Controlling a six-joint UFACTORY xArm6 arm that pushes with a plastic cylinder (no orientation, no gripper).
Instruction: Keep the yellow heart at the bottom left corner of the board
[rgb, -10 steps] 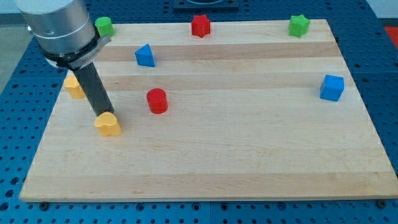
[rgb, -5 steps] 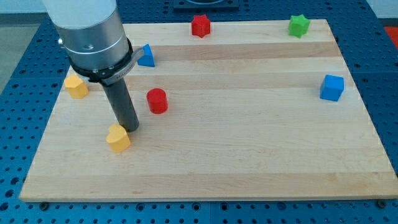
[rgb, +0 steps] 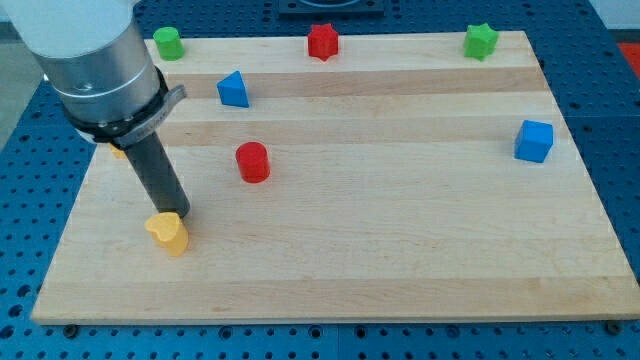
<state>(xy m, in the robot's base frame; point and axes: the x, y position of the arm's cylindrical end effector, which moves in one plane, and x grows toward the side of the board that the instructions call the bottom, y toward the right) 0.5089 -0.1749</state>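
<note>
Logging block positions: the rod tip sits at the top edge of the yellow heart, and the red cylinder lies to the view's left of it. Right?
Not quite. The camera view shows the red cylinder to the view's right of the yellow heart, not left. My tip does sit at the heart's top edge.

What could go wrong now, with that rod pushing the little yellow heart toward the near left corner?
My tip sits at the yellow heart's upper right edge, so an off-centre push could spin the heart or let it slip aside. The heart is not far from the board's left and bottom edges, so too long a push might slide it off. The arm hides most of another yellow block behind it; I could nudge that one unnoticed.
</note>
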